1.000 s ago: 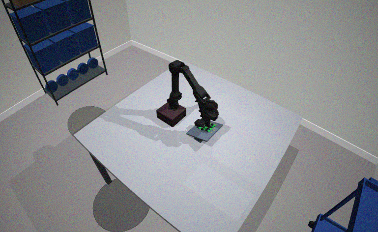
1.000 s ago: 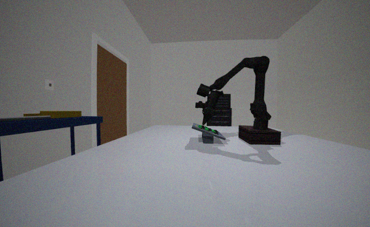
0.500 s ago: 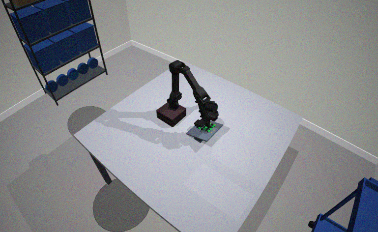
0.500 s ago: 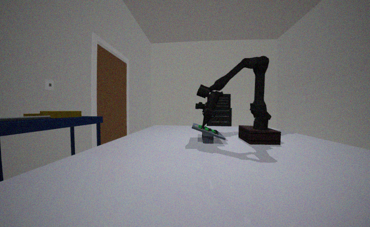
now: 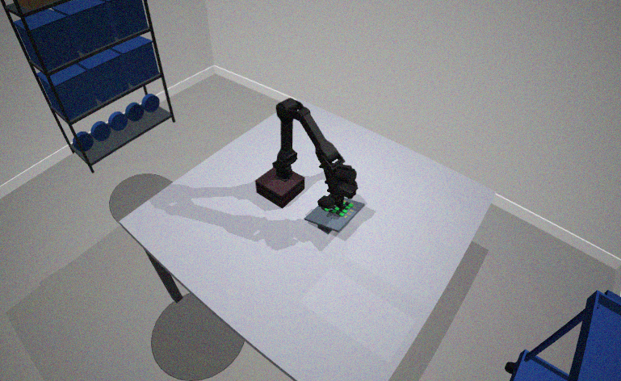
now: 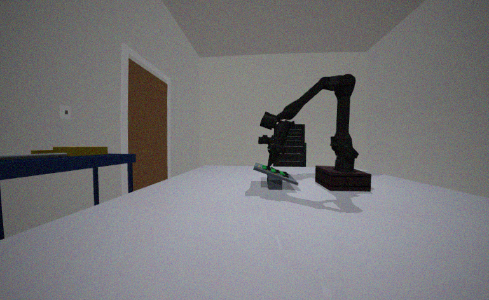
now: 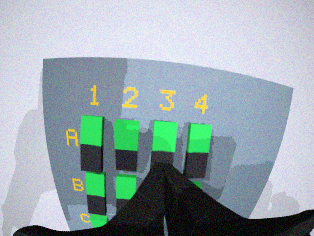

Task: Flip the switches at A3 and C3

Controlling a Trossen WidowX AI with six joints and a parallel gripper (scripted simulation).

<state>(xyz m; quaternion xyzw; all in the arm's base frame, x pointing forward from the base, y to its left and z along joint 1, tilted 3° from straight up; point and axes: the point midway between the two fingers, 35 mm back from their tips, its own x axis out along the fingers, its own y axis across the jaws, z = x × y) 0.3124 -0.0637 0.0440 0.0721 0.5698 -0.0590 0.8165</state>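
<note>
The tilted grey-blue panel [image 5: 320,219] [image 6: 290,180] [image 7: 265,115] carries green and black rocker switches. My gripper [image 5: 340,205] [image 6: 269,165] [image 7: 160,169] is shut and empty, pointing down at the panel. In the wrist view its tips cover the near part of the A3 switch [image 7: 165,136], at its dark end; whether they touch it is unclear. A3's green far half shows. The A1 switch [image 7: 92,131], A2 switch [image 7: 126,135] and A4 switch [image 7: 199,138] also show green far halves and dark near halves. C3 is hidden behind the fingers. Which end of A3 is raised cannot be told.
The B1 switch [image 7: 95,185] and B2 switch [image 7: 126,187] lie nearer the arm, beside the fingers. Part of the C1 switch [image 7: 99,220] shows. B3 is hidden and B4 is mostly hidden. The arm's dark red base block [image 5: 279,187] [image 6: 343,180] stands near the panel.
</note>
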